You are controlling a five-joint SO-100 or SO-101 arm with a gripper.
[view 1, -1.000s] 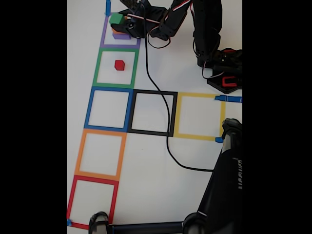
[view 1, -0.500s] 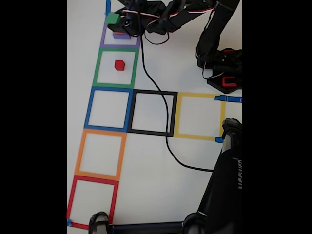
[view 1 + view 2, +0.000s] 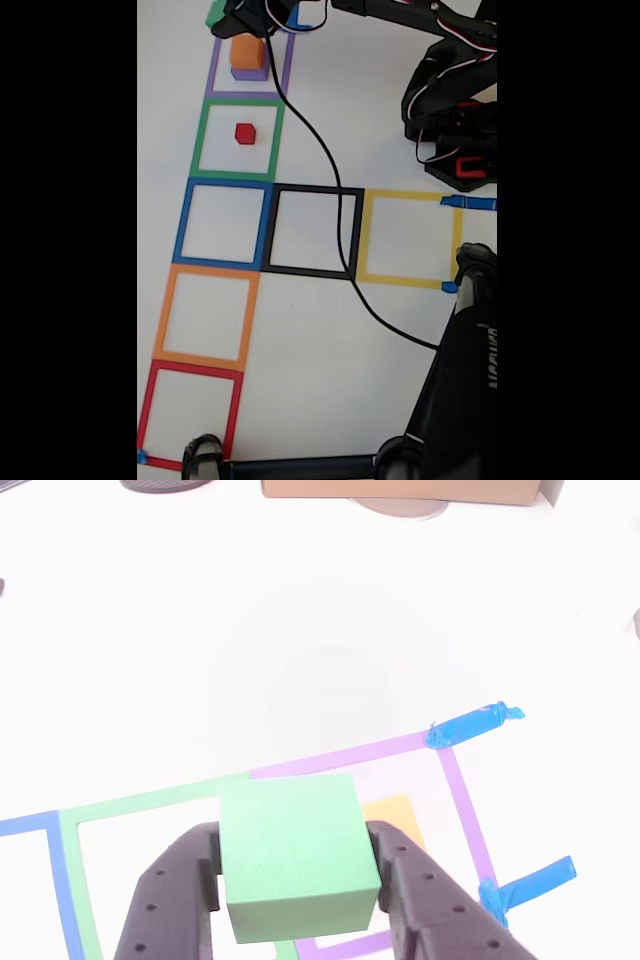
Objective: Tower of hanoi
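Observation:
In the fixed view the orange cube sits on the purple cube inside the purple tape square. The tiny red cube rests alone in the green tape square. My gripper is at the top edge, beyond the stack, shut on the green cube. The other view looks down the black fingers of the gripper, which clamp the green cube from both sides in the air. A corner of the orange cube peeks out behind it.
A row of blue, orange and red tape squares runs down the left, with black and yellow squares to the right. A black cable crosses them. The arm base and a black stand occupy the right.
The gripper has carried the green cube up off the stack toward the top edge of the fixed view, uncovering the orange cube. The arm has stretched out.

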